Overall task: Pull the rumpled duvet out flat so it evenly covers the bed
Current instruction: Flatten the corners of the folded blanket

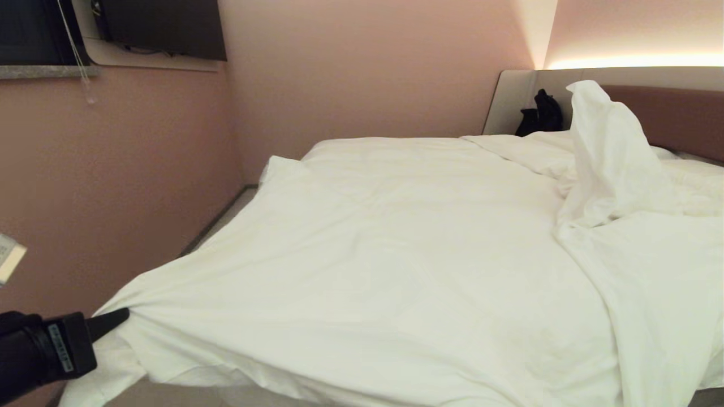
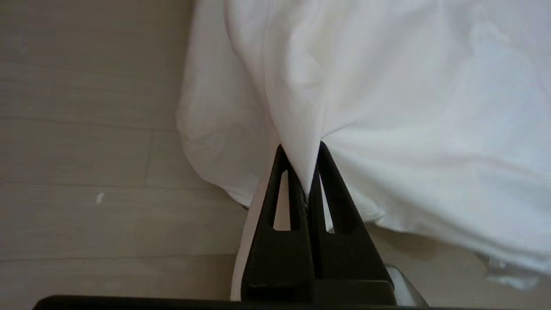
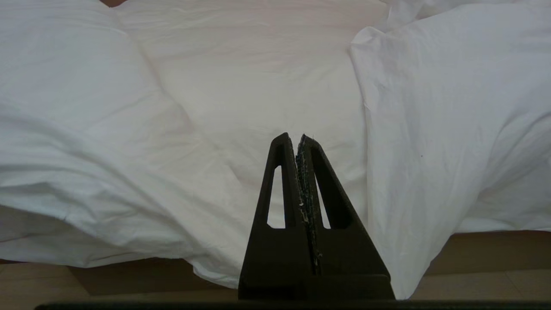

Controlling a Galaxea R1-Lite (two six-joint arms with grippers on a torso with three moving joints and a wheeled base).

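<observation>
where the duvet (image 1: 396, 243) lies, it covers most of the bed (image 1: 679, 113), spread fairly smooth across the middle and left but bunched on the right, with one fold standing up in a peak in front of the brown headboard (image 1: 684, 116). its near left corner is drawn out into a taut point past the mattress edge, and shallow creases fan back from that point across the cloth. in the left wrist view the same white cloth (image 2: 387, 107) hangs over pale wood-look flooring (image 2: 86, 150), a pinch of it caught between two black fingers.

the left gripper (image 1: 116, 321) sits at the lower left of the head view, its jaws closed tight on that corner of the duvet; seen from its own wrist, the left gripper (image 2: 306, 172) has a narrow ridge of fabric rising straight out of the seam between the fingers. the right gripper (image 3: 298, 140) hovers above the rumpled part of the duvet (image 3: 215, 107), fingers pressed together and holding nothing, with the cloth edge draping down towards the floor beneath it; this arm does not appear in the head view.

beyond the bed, a small black object (image 1: 540, 116) rests at the beige headboard surround. pink walls (image 1: 141, 186) close in on the left, with a dark screen (image 1: 164, 25) mounted high.
</observation>
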